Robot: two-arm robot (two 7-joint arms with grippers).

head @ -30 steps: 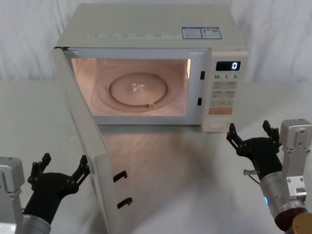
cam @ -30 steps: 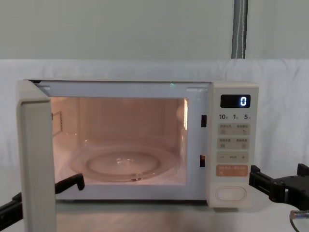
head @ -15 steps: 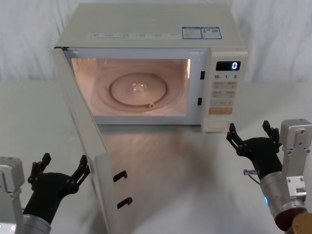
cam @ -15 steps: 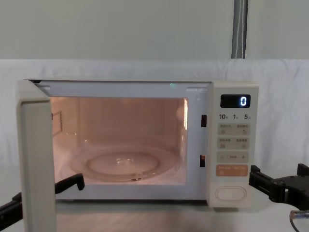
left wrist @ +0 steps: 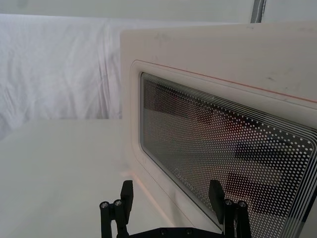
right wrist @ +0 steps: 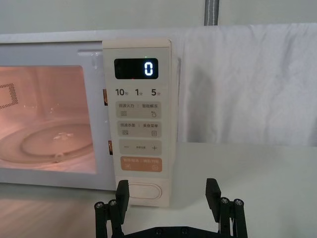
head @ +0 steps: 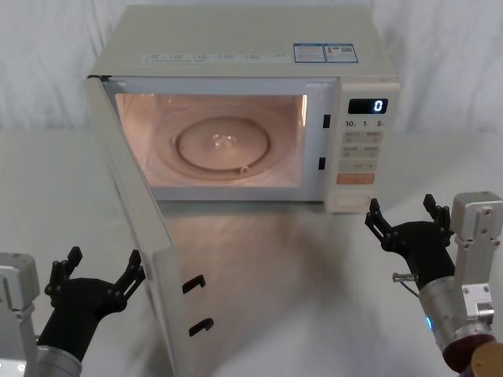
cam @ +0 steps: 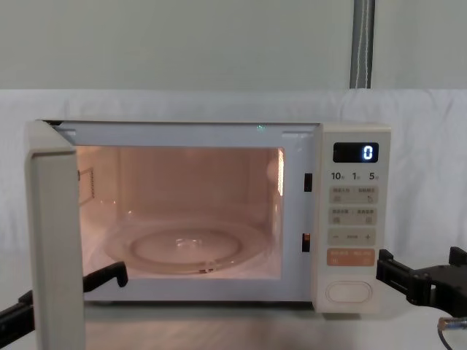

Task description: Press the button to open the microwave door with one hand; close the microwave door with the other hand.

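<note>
The microwave door (head: 149, 259) hangs swung wide off the oven's left side, its far edge cut off at the bottom of the head view. The cavity glows, with the glass turntable (head: 224, 147) inside. The left gripper (head: 98, 276) sits just outside the door's free edge, fingers spread, one partly hidden behind the door in the chest view. The right gripper (head: 402, 214), fingers spread too, hovers just in front of the button (right wrist: 144, 191) at the foot of the control panel (head: 361, 145)
</note>
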